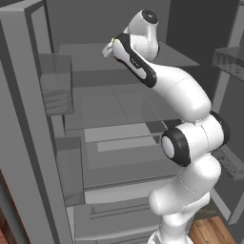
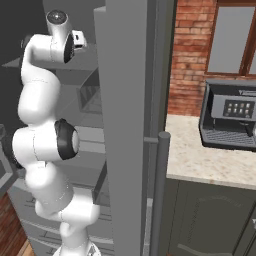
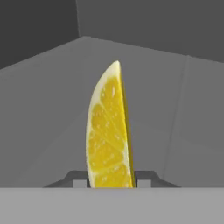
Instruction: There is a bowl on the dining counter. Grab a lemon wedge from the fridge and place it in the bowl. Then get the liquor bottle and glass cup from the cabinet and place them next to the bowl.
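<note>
— Where is the lemon wedge?

— The lemon wedge (image 3: 109,131) stands upright between my fingertips (image 3: 78,178), inside the fridge (image 1: 28,119). My gripper (image 3: 110,179) has narrowed onto it, one finger pressed to each side.

— How far along?

— Early, I judge. The wedge isn't in the bowl yet; bottle and glass remain untouched in the cabinet.

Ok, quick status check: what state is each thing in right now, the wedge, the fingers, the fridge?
lemon wedge: standing on edge on the fridge shelf, between the fingers
fingers: closed against both sides of the wedge
fridge door: swung open
fridge shelf: bare around the wedge
</note>
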